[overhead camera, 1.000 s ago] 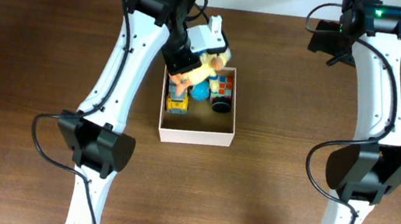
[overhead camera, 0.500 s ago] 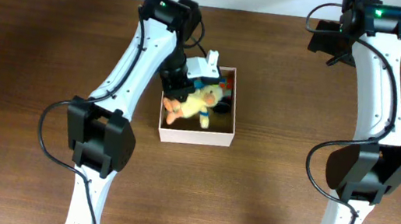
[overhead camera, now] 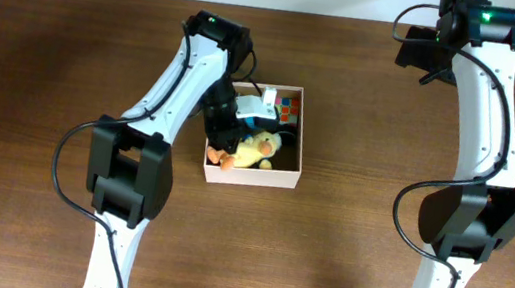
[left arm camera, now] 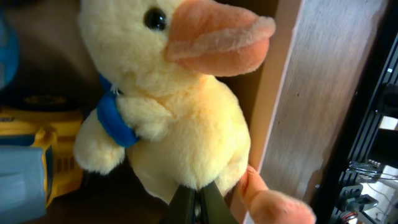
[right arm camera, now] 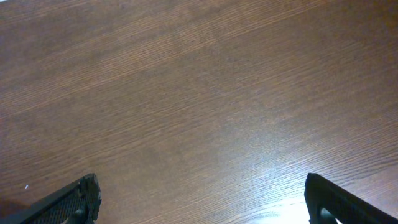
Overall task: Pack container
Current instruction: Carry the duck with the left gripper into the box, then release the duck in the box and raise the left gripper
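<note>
Pinching the plush duck (left arm camera: 180, 118) by its lower body, the left gripper (left arm camera: 198, 202) has its jaws narrow inside the container (overhead camera: 253, 175), beside a yellow toy truck (left arm camera: 37, 149). The container sits on the table (right arm camera: 186, 93). The right gripper (right arm camera: 202, 200) hangs well apart, jaws wide.

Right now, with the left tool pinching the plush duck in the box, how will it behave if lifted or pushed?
Probably floppy: the duck is fluffy plush and the left tool pinches only a fold, so its head may sag. Likely light, being stuffed fabric. Pushed, it should squash against the container wall, not slide.
</note>
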`<state>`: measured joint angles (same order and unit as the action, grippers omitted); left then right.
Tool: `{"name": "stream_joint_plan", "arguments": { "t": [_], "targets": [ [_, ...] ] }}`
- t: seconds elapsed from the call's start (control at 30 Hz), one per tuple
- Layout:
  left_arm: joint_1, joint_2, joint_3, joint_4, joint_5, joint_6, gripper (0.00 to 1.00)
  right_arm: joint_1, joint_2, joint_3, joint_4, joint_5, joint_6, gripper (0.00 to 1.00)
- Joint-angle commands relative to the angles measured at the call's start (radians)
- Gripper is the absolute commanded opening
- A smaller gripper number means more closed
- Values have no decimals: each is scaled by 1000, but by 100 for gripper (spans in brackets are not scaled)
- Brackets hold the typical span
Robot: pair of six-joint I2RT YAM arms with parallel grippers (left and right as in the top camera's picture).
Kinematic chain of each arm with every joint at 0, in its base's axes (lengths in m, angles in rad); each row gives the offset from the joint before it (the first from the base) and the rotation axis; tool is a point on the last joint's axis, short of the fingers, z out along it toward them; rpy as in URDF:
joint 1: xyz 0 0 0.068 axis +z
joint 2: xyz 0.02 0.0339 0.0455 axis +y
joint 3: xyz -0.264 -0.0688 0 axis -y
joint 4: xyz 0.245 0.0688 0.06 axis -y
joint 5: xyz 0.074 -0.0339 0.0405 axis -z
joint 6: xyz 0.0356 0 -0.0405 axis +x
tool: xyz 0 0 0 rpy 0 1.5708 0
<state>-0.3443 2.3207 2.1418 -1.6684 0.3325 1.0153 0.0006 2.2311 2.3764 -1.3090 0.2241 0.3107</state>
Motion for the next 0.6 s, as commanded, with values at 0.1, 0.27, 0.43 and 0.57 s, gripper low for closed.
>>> {"name": "stream_joint_plan", "arguments": {
  "t": [0.1, 0.27, 0.43, 0.57],
  "targets": [
    [36, -21, -34, 15, -11, 34, 2, -2, 3, -4, 0, 16, 5, 99],
    [56, -21, -34, 48, -14, 34, 1, -2, 3, -4, 0, 16, 5, 99],
    [57, -21, -34, 86, -14, 34, 25, -2, 3, -4, 0, 16, 5, 99],
    [57, -21, -34, 90, -14, 34, 99, -2, 3, -4, 0, 16, 5, 99]
  ]
}}
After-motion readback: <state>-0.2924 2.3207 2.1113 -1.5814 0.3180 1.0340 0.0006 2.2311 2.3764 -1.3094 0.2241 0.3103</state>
